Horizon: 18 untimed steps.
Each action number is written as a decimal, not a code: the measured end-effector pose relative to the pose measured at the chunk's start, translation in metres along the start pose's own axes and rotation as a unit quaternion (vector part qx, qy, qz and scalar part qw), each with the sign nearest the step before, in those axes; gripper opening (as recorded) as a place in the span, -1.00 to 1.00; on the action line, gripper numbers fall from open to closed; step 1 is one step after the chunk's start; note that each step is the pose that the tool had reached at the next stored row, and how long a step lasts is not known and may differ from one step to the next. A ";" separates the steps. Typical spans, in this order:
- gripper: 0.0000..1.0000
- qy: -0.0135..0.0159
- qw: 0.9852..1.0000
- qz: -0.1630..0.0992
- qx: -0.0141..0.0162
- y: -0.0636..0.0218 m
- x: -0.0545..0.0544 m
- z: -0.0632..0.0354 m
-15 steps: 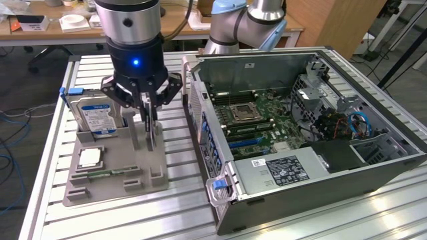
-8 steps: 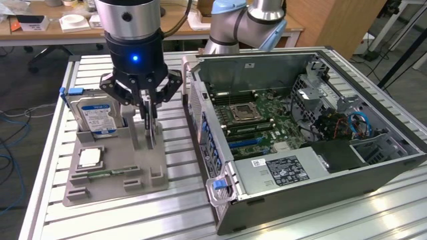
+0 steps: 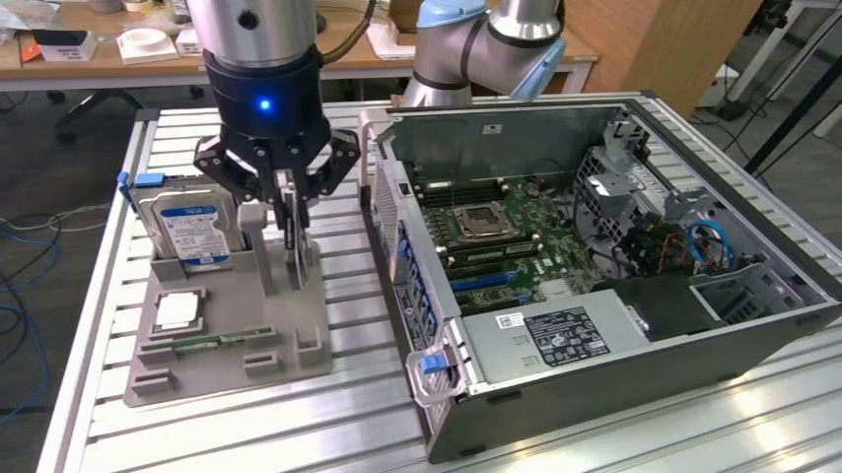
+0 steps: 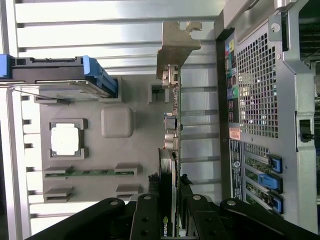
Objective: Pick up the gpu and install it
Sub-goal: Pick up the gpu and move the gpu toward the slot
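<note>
Spanning the exterior view, the slatted metal table [image 3: 329,424] carried everything else. The open case [image 3: 632,394] lay on its side at 3 o'clock from the table's middle, with its motherboard [image 3: 507,232] facing up.

The arm [image 3: 256,39] came in from 12 o'clock and hung straight down, wrist vertical and a blue light glowing on its black collar. Another part of it, with blue joints, rose behind the case at about 1 o'clock. Below the wrist, at 9 o'clock from the case, a grey holder [image 3: 283,330] lay flat on the table.

A hard drive [image 3: 191,229] stood on edge in the holder, at 9 o'clock from the gripper [image 3: 290,219]. The gpu [image 3: 300,258] stood on edge over the holder directly under the gripper, which pinched the card's upper edge, one black finger pressed on each face. Whether the card sat in its slot or hung just clear of it could not be told.

In the wrist view the gpu [image 4: 171,135] ran edge-on away from the gripper [image 4: 171,195], ending in its grey bracket [image 4: 176,45], with the case's rear grille beside it.

A processor [image 3: 177,310] lay flat in the holder at 7 o'clock from the gripper, and a memory stick [image 3: 217,340] lay just beyond it, nearer 6 o'clock.
</note>
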State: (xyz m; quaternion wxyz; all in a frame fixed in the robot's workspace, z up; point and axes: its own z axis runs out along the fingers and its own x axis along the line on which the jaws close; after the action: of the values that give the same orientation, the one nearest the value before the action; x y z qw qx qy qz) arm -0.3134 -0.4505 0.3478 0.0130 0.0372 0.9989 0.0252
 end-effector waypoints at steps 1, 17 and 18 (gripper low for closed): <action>-0.48 0.000 1.000 0.000 0.000 0.0000 0.000 -0.0009; -0.48 0.000 1.000 0.000 0.000 0.0010 0.000 -0.0196; -0.48 0.000 1.000 0.000 0.000 0.0010 -0.001 -0.0207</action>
State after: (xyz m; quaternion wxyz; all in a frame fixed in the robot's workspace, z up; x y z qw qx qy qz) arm -0.3133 -0.4505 0.3685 0.0130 0.0372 0.9989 0.0252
